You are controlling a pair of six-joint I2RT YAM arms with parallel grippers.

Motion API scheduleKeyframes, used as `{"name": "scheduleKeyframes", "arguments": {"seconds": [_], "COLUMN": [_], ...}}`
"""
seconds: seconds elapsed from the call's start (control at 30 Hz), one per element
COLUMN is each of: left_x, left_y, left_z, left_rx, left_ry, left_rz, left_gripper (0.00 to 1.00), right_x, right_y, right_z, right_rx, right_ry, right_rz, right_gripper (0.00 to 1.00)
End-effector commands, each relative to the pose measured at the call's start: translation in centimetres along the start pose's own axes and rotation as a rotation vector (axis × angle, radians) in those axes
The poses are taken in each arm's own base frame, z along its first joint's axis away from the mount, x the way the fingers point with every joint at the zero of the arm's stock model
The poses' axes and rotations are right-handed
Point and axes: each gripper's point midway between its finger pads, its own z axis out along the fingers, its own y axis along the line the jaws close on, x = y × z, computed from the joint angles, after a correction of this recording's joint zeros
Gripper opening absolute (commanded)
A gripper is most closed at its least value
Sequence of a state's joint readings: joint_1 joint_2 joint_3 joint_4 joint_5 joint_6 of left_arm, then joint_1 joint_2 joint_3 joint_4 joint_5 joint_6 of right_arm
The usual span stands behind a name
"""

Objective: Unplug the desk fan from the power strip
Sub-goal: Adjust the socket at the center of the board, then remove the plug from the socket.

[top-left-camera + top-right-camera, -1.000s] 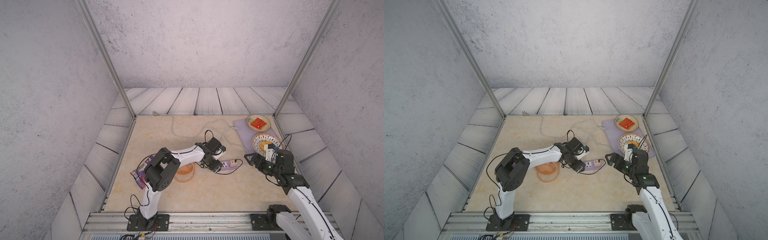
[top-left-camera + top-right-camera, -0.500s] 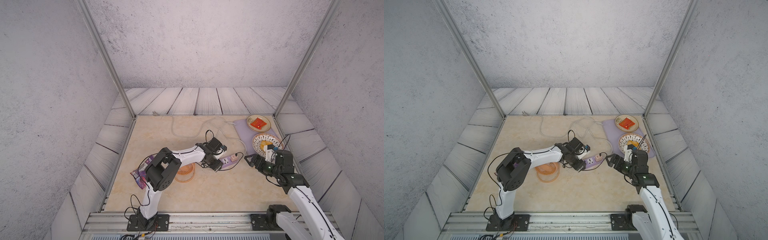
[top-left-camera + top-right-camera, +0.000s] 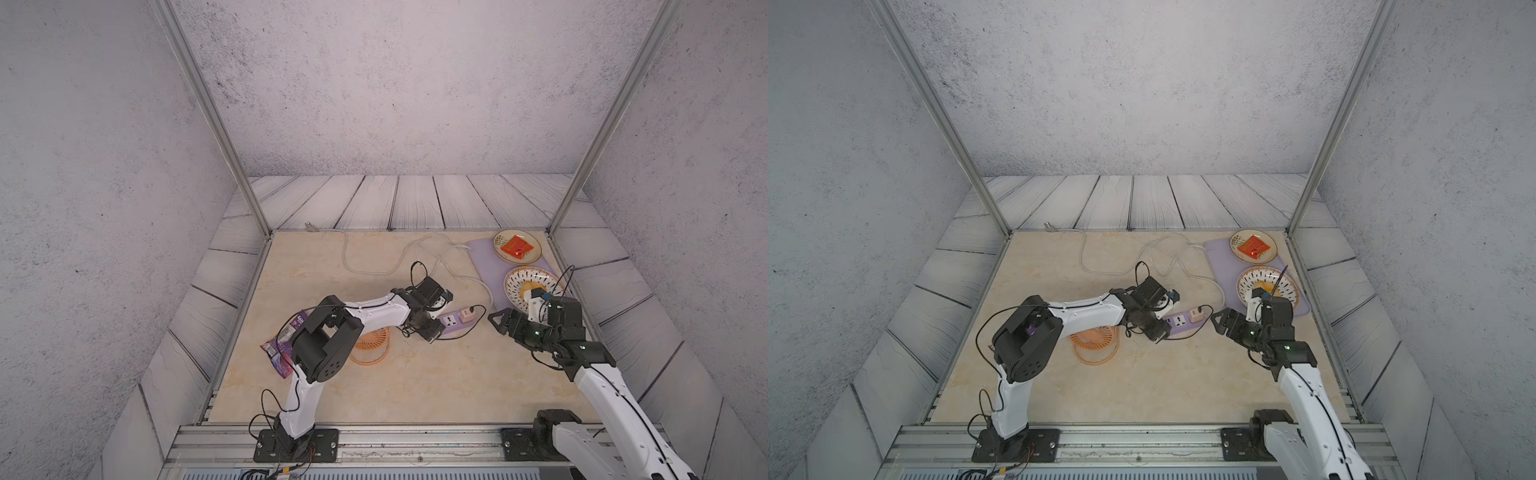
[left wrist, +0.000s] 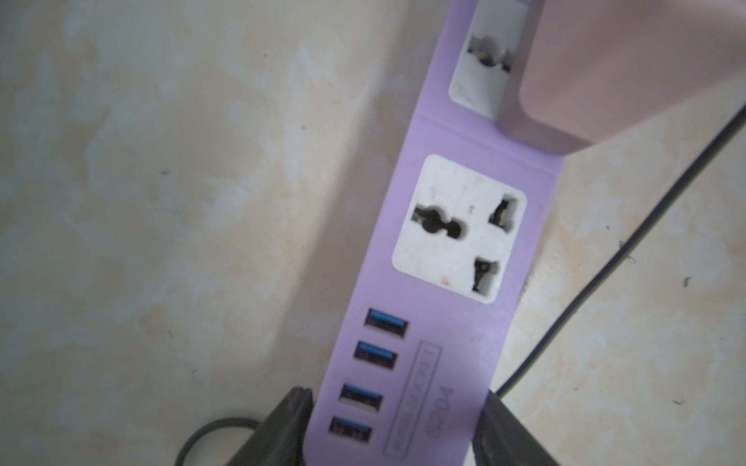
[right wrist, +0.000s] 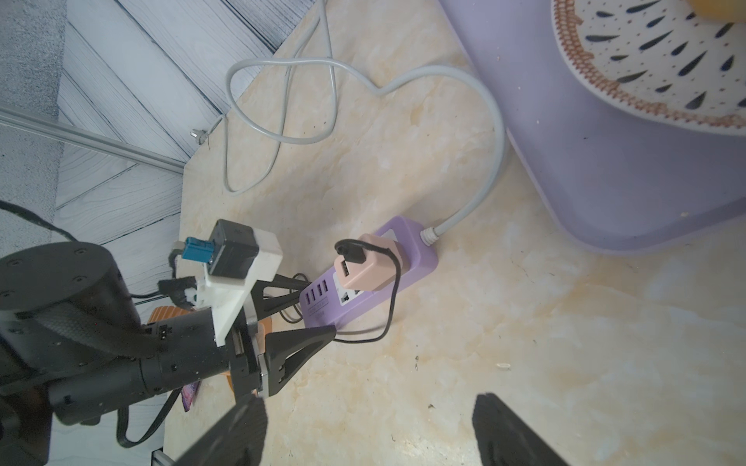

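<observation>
While the small pinkish-beige plug cube (image 5: 365, 268) sits seated in the end socket of the lavender-purple rectangular plastic power strip (image 4: 456, 335), next to its whitish-grey cord (image 5: 496, 133), the unplugging is not yet done. The strip lies flat on the beige marbled table (image 3: 415, 386). The small round orange-peach slatted desk fan (image 3: 370, 347) lies under the left arm, near the strip's USB end.

The left hand (image 3: 436, 325) straddles that USB end, one finger on each long side. Whether it already presses the strip cannot be told from these views. The right hand (image 5: 371, 405) hangs open and empty, near the plug but short of it.

To do this step well, the left hand should probably clamp the strip firmly and hold it down. The right hand should close on the cube's flat sides, low on its body and clear of the thin black cable (image 5: 393, 298). A pull straight out of the socket seems best. Tugging the cable would likely drag the light fan.
</observation>
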State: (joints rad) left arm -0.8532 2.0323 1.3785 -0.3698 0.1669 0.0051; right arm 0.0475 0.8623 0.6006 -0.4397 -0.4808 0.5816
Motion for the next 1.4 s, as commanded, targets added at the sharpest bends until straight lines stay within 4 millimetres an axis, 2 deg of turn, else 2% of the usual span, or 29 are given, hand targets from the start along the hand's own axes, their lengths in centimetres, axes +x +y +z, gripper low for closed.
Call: {"name": "scheduleKeyframes", "arguments": {"seconds": [0.0, 0.07, 0.23, 0.37, 0.47, 0.67, 0.8, 0.9, 1.0, 1.07, 1.17, 1.37], "left_x": [-0.7, -0.9, -1.4, -1.0, -0.8, -1.3, -1.3, -1.3, -1.1, -1.2, -1.5, -1.6], "left_y": [0.6, 0.8, 0.8, 1.1, 1.5, 1.6, 1.5, 1.6, 1.9, 2.0, 2.2, 2.6], "left_z": [-0.9, -1.3, -1.6, -1.2, -1.1, -1.6, -1.6, -1.6, -1.6, -1.7, -1.8, -1.6], "left_rx": [-0.042, -0.054, -0.056, -0.065, -0.071, -0.063, -0.060, -0.065, -0.084, -0.090, -0.094, -0.080], "left_ry": [-0.011, -0.021, -0.048, -0.038, -0.040, -0.050, -0.065, -0.078, -0.075, -0.079, -0.088, -0.086], "left_rz": [0.031, 0.034, 0.047, 0.062, 0.061, 0.077, 0.084, 0.087, 0.086, 0.088, 0.092, 0.089], "left_gripper": [0.68, 0.71, 0.72, 0.68, 0.65, 0.56, 0.56, 0.57, 0.69, 0.72, 0.73, 0.66], "right_x": [-0.6, -0.4, -0.8, -1.3, -1.6, -1.6, -1.6, -1.6, -2.0, -2.2, -2.7, -3.4], "right_y": [0.6, 0.5, -0.2, -0.1, 0.9, 1.7, 1.7, 1.7, 1.7, 1.9, 2.5, 3.5], "right_z": [0.2, 0.6, 1.8, 2.9, 3.5, 4.8, 5.9, 6.6, 6.7, 6.6, 6.7, 7.3], "right_rx": [0.011, 0.036, 0.128, 0.153, 0.162, 0.214, 0.255, 0.290, 0.307, 0.304, 0.293, 0.274], "right_ry": [-0.002, 0.008, 0.015, 0.029, 0.021, 0.026, 0.044, 0.052, 0.043, 0.037, 0.033, 0.051], "right_rz": [-0.052, -0.071, -0.135, -0.163, -0.226, -0.340, -0.384, -0.411, -0.415, -0.424, -0.431, -0.484], "right_gripper": [0.85, 0.86, 0.88, 0.88, 0.86, 0.85, 0.85, 0.86, 0.87, 0.87, 0.87, 0.87]}}
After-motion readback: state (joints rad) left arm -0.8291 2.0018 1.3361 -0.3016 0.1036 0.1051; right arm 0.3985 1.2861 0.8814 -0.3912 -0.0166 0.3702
